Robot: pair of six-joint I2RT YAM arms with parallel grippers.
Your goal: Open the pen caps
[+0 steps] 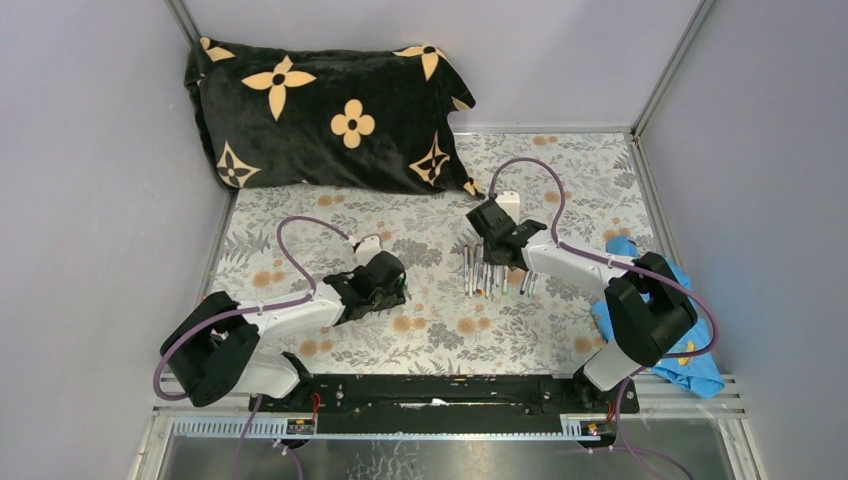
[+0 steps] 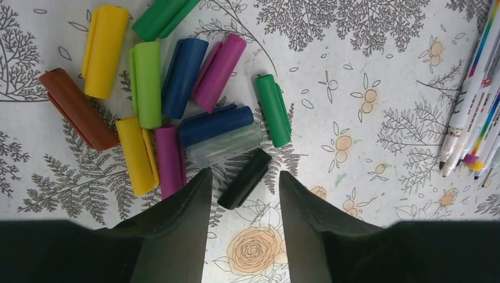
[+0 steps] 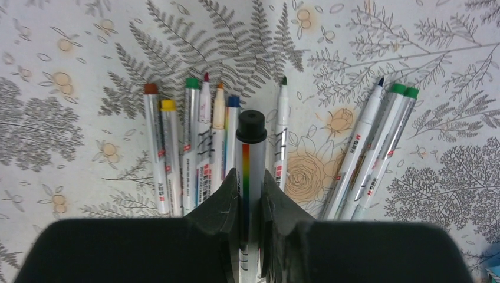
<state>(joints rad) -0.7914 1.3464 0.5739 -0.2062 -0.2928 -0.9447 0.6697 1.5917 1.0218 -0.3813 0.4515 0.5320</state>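
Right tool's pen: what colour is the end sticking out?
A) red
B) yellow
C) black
C: the pen pinched in the right tool has a black end, while the yellow and red ends belong to pens lying on the table.

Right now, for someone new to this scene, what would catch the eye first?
A big black plush pillow with tan flowers fills the far left corner. In front of the left gripper lies a heap of bright plastic pen caps, while the right gripper clamps a rainbow-striped pen.
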